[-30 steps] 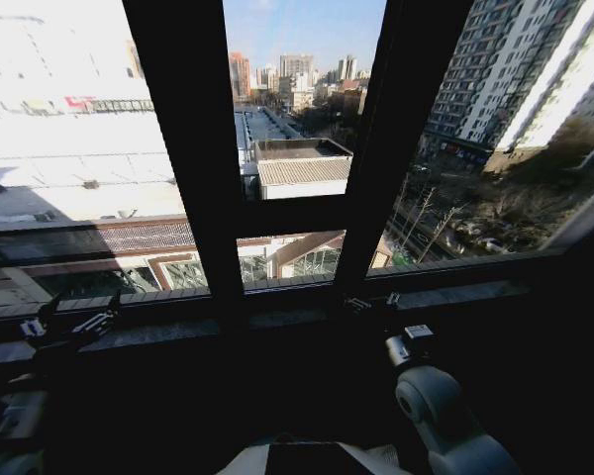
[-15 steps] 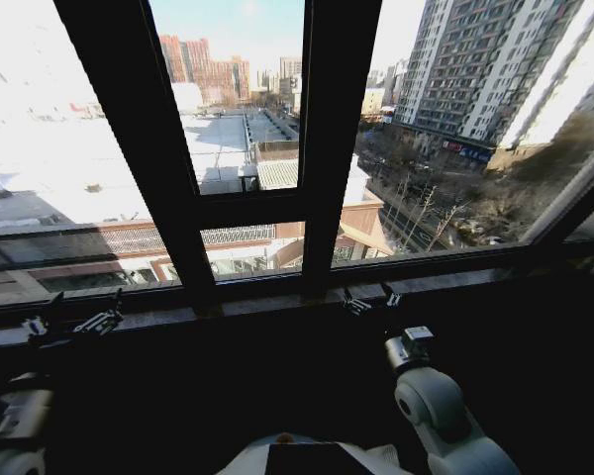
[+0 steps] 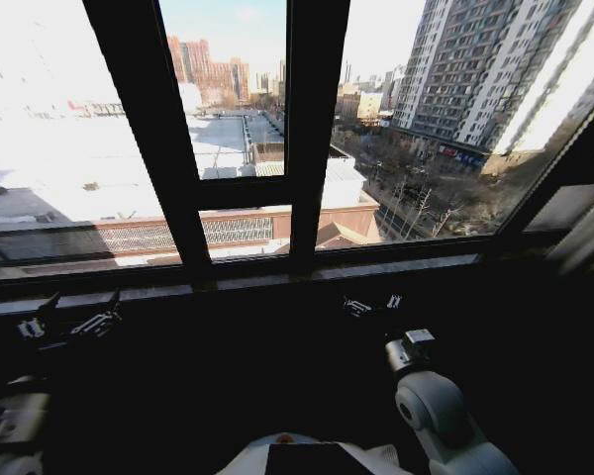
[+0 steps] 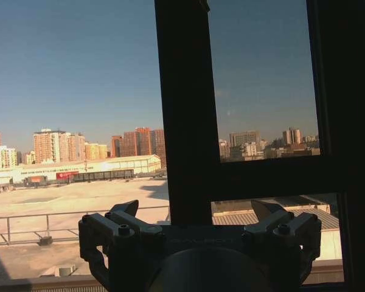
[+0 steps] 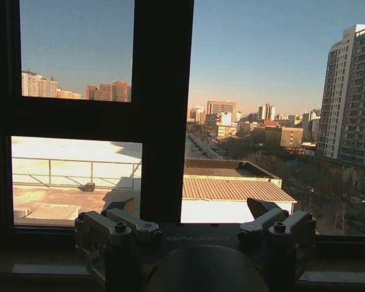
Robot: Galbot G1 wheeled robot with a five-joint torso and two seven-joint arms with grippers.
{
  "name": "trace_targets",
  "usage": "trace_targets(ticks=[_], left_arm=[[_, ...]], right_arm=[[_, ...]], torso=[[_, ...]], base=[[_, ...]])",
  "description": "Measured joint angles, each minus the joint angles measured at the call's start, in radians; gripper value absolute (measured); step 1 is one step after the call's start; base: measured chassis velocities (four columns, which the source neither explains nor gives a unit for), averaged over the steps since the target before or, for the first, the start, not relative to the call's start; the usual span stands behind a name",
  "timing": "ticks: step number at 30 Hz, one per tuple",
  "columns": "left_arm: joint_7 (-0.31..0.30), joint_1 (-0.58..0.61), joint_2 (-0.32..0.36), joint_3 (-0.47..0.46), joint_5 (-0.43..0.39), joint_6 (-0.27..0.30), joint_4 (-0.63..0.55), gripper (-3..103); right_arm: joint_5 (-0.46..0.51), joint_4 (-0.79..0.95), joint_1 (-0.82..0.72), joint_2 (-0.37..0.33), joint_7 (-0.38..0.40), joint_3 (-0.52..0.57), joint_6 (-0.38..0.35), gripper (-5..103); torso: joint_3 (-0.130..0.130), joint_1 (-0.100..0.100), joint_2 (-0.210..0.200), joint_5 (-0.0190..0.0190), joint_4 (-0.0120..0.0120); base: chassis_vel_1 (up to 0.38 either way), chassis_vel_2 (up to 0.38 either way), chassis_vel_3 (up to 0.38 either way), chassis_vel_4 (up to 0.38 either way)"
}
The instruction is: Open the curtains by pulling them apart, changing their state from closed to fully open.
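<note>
Whole head view shifted: camera turned, not objects. Dark metal window frame (image 3: 312, 119) fronts bare glass. Pale fabric strip at far right edge (image 3: 592, 237), possibly sheer white curtains drawn aside. Left gripper (image 4: 198, 213) and right gripper (image 5: 194, 210) low near dark sill (image 3: 277, 287), fingers spread, holding nothing. Wrist views show finger gaps clearly.

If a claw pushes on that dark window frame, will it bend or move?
Probably rigid: the window frame is thick bars joined by crosspieces. Likely too heavy to shift, being set into the sill.
</note>
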Motion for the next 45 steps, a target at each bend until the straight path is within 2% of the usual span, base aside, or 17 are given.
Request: trace_targets(ticks=[17, 22, 35, 45], left_arm=[[0.002, -0.002, 0.005, 0.003, -0.002, -0.004, 0.000, 100], [0.002, -0.003, 0.005, 0.005, -0.002, -0.006, 0.000, 100], [0.002, -0.003, 0.003, 0.005, -0.002, -0.020, 0.000, 100], [0.006, -0.003, 0.003, 0.008, -0.002, -0.024, 0.000, 100]], right_arm=[[-0.023, 0.009, -0.013, 0.007, 0.002, 0.003, 0.005, 100], [-0.023, 0.008, -0.013, 0.011, 0.002, 0.003, 0.005, 100], [-0.024, 0.001, -0.011, 0.013, 0.006, 0.004, 0.006, 100], [-0.027, -0.005, -0.017, 0.018, 0.006, 0.003, 0.034, 100]], torso=[[0.000, 0.000, 0.000, 0.0003, 0.0001], [0.000, 0.001, 0.000, -0.0007, -0.0002], [0.000, 0.000, 0.000, -0.0001, -0.0001], [0.000, 0.001, -0.001, 0.0003, -0.0002]], base=[[-0.017, -0.351, 0.025, 0.354], [0.207, -0.277, -0.243, 0.269], [0.324, -0.344, -0.327, 0.348], [-0.011, -0.088, -0.014, 0.117]])
